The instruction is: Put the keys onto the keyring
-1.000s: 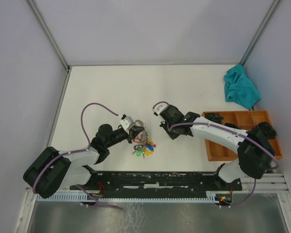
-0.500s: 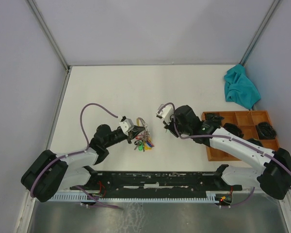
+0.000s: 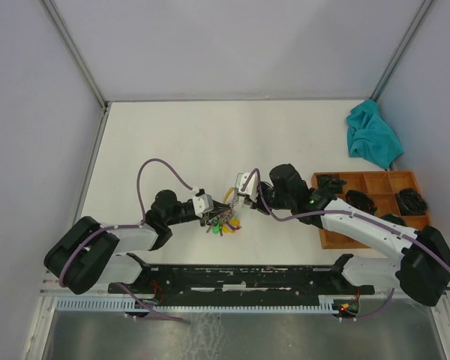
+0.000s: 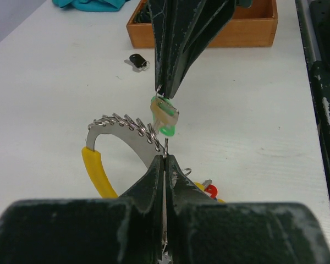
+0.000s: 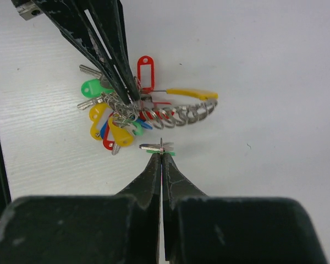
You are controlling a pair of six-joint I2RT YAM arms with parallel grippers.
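Note:
My left gripper point(image 4: 165, 158) is shut on the silvery band of the keyring point(image 4: 121, 135), which carries a yellow sleeve and several wire hooks. Coloured tags hang from the keyring point(image 5: 179, 116) onto the table. My right gripper point(image 5: 161, 153) is shut on a green-headed key point(image 5: 158, 148) and holds it just off the ring's band. From the left wrist, the right gripper point(image 4: 164, 92) comes down from above with the green key point(image 4: 165, 116) dangling at the ring's hooks. A small black key point(image 4: 137, 60) lies loose on the table behind. From above, the left gripper point(image 3: 216, 212) and right gripper point(image 3: 238, 199) meet mid-table.
A wooden compartment tray point(image 3: 326, 225) with dark items stands at the right. A teal cloth point(image 3: 373, 139) lies in the far right corner. A black rail point(image 3: 247, 276) runs along the near edge between the arm bases.
My right arm has swung left, carrying the green key up to the keyring. My left gripper has shifted slightly right with the ring still in it.

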